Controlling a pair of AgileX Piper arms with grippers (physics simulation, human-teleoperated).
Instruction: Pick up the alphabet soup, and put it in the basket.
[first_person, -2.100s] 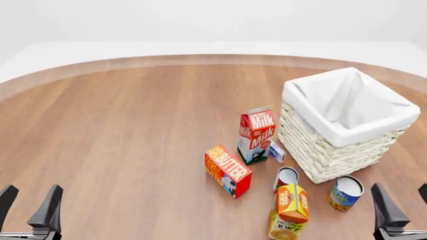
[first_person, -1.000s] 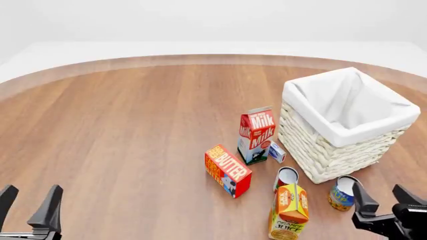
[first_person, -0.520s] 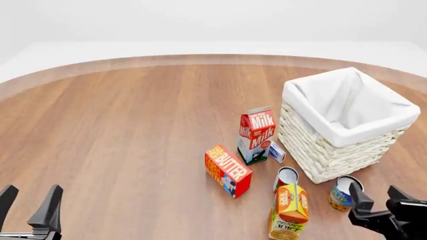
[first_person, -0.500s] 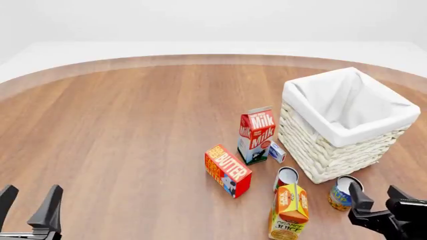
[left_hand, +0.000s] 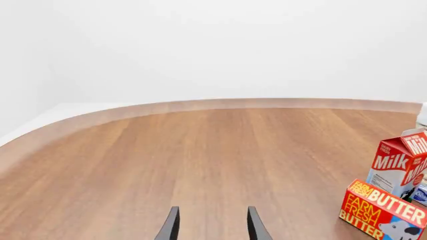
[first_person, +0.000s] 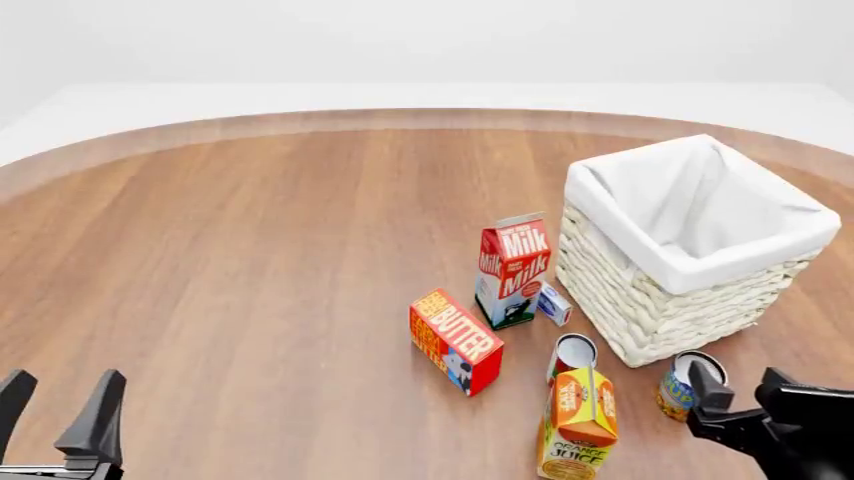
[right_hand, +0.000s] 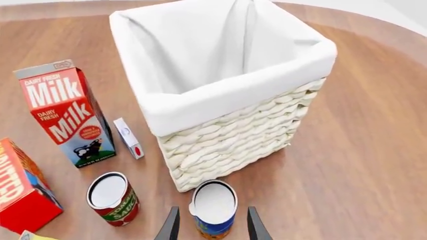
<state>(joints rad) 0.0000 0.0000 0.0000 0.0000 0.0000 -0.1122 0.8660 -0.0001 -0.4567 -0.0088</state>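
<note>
Since the earlier frames the right gripper (first_person: 737, 393) has crept in from the table's near right corner toward the alphabet soup (first_person: 682, 388), while the left gripper (first_person: 59, 398) has stayed parked at the near left corner.

In the front view, the soup can stands upright on the table (first_person: 267, 260), just in front of the basket (first_person: 694, 245) and close to its near corner. The right gripper's left finger overlaps the can's right edge; the fingers are spread. The red-and-white can (first_person: 571, 355) stands left of the soup, behind the orange juice carton (first_person: 577, 423). The milk carton (first_person: 513, 268) stands upright just left of the basket, a small white box (first_person: 554, 303) between them, and the butter box (first_person: 455, 340) sits in front of the milk.

In the left wrist view, the left gripper (left_hand: 212, 224) shows two parted fingers over bare wood, grasping nothing; the milk carton (left_hand: 398, 162) and butter box (left_hand: 380, 210) sit off to one side.

In the right wrist view, the right gripper (right_hand: 211, 224) has its fingers apart with the soup can (right_hand: 213, 207) between them, though contact cannot be told. The basket (right_hand: 227, 125) rises just beyond the can.
</note>
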